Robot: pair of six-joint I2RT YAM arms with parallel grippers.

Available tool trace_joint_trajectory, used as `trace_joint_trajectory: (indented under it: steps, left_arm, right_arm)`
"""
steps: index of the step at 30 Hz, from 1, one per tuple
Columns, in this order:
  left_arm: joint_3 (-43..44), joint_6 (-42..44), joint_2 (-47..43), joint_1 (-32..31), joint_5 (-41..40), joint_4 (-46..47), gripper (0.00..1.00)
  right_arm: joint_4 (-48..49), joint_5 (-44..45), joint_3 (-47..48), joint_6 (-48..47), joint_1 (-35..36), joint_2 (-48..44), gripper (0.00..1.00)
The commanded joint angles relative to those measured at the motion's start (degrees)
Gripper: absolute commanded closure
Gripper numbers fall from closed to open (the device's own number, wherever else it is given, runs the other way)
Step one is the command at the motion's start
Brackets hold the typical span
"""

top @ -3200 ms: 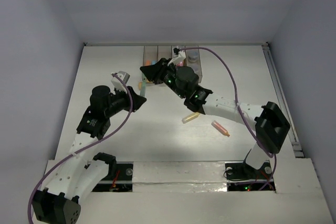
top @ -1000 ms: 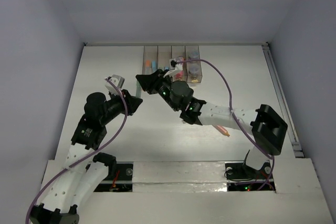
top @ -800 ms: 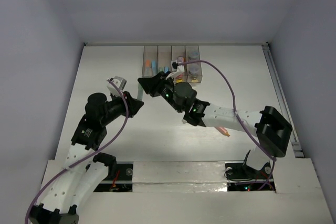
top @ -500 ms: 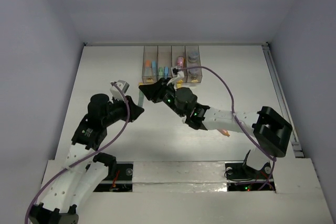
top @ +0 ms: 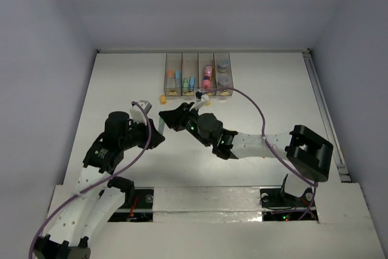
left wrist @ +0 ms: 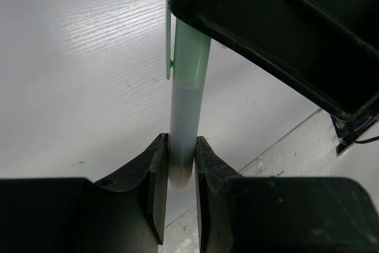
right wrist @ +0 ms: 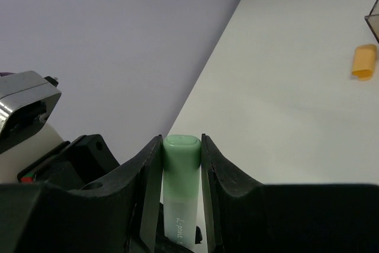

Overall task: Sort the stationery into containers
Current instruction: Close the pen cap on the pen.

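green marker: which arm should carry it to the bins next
Right, probably. The left gripper and right gripper both clamp the green marker, but in the top view the right one sits nearer the bins; the left would have to reach past it.

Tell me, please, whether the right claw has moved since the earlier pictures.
Yes. The right claw, gripping the green marker, has drawn back from the containers, toward the near side.

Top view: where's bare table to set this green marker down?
Bare table lies right of the containers, toward the right rail, and left of them. Crowded: the centre, where the left end effector and right end effector grip the green marker, and before the containers, by the orange cap.
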Motion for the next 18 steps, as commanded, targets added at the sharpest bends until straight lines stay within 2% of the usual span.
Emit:
trace_joint_trajectory:
  steps: [1, 8, 11, 14, 16, 17, 18]
  left_arm:
    - [2.43, -1.11, -1.01, 2.09, -9.72, 24.74, 1.0]
    - [2.87, -0.14, -2.32, 2.09, -13.32, 23.59, 1.0]
    - [2.61, -0.76, -1.62, 2.09, -10.78, 24.03, 1.0]
    - [2.08, -1.11, -1.1, 2.09, -7.44, 24.82, 1.0]
    - [1.73, -1.37, -0.92, 2.09, -4.81, 25.35, 0.87]
    - [1.55, -1.38, -0.66, 2.09, -3.93, 25.53, 0.8]
    - [1.46, -1.55, -0.57, 2.09, -2.26, 25.7, 0.65]
  right_arm:
    - [-13.53, -15.25, -4.22, -0.5, 9.71, 2.6, 1.0]
    - [-16.07, -15.17, -7.82, -1.38, 10.24, -0.65, 1.0]
    - [-17.3, -12.1, -7.57, -1.2, 10.24, -1.18, 1.0]
    - [-16.0, -8.77, -5.02, -1.11, 7.26, -1.88, 1.0]
    - [-15.47, -7.18, -3.0, -0.85, 4.89, -1.79, 1.0]
    - [-14.42, -3.69, -0.99, -0.41, 2.44, -1.71, 1.0]
    - [-13.97, -2.69, 0.33, -0.32, 0.94, -1.27, 1.0]
